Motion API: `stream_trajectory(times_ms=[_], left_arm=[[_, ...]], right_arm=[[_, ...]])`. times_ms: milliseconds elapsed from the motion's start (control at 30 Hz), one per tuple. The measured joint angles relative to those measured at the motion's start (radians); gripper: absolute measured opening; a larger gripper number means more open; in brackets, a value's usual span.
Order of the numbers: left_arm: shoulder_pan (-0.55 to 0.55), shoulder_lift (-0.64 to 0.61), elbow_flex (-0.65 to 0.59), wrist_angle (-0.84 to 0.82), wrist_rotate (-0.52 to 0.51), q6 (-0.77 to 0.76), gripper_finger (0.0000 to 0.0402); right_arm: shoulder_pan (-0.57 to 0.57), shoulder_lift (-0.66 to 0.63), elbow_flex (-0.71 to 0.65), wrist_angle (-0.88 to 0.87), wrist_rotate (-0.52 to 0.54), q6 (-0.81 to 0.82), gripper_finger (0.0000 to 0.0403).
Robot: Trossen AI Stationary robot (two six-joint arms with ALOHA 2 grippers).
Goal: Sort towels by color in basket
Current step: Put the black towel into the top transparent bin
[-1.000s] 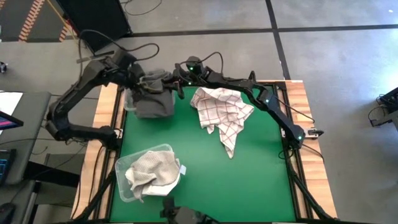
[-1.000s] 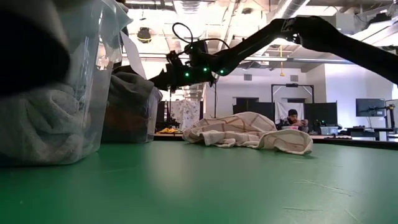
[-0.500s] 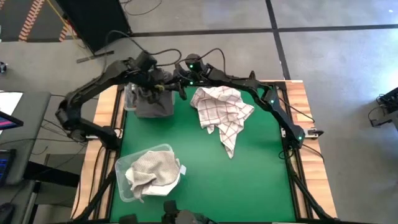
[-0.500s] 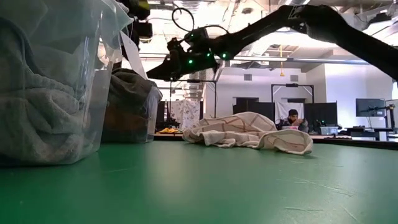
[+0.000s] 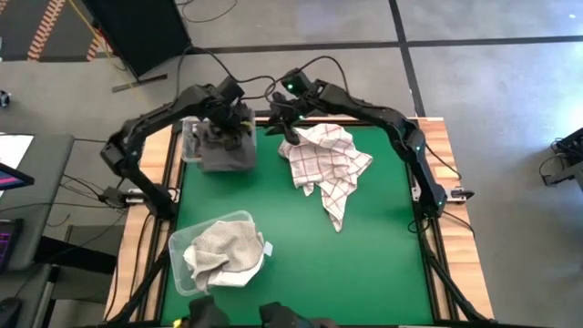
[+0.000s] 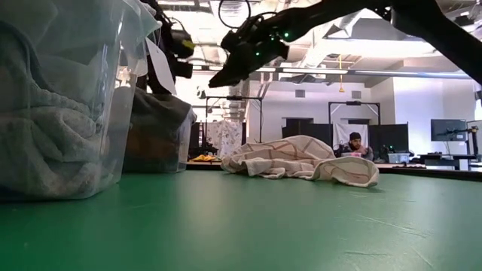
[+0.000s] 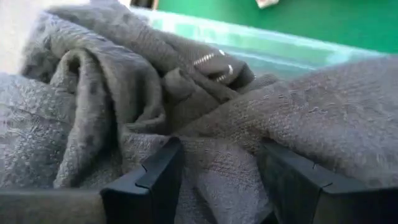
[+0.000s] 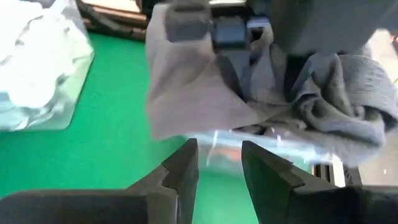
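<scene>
Closest to my low camera sits a clear bin (image 5: 187,273) holding a cream towel (image 5: 219,251), and I leave that one alone. Farther across the green table (image 5: 301,264) lies the red-and-white checked towel (image 5: 326,164), spread loose and untouched, which I judge to be the next piece to sort. At the far left corner stands the second clear bin (image 5: 189,146), heaped with dark grey towels (image 5: 228,153), and that is where the work is. My left gripper (image 5: 228,128) is down on that heap; its wrist camera shows both fingers (image 7: 149,180) standing apart with grey cloth (image 7: 205,162) bulging up between them, pressed in but not pinched. My right gripper (image 5: 290,118) hangs above the table between the grey bin and the checked towel, fingers (image 8: 180,171) parted with nothing between them, looking toward the grey pile and the other arm. To do this step well, I think I should push the grey cloth down so that none drapes over the rim, then lift the left arm straight up with the fingers kept apart so no loop comes along. I would keep the right arm clear of the left until it rises, since the two sit near each other, then bring it down on a raised fold of the checked towel.
</scene>
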State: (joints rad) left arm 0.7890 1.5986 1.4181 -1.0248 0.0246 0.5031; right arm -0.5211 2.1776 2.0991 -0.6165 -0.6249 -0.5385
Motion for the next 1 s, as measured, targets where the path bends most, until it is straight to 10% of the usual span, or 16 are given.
stream_trajectory(times_ms=[500, 1000], left_arm=[[0.023, 0.19, 0.002, -0.007, 0.031, -0.021, 0.0199], [0.024, 0.071, 0.089, -0.166, 0.044, -0.055, 0.0199]], right_arm=[[0.003, -0.016, 0.0, -0.269, 0.004, -0.075, 0.0152], [-0.005, -0.015, 0.0, -0.459, 0.078, -0.128, 0.0152]])
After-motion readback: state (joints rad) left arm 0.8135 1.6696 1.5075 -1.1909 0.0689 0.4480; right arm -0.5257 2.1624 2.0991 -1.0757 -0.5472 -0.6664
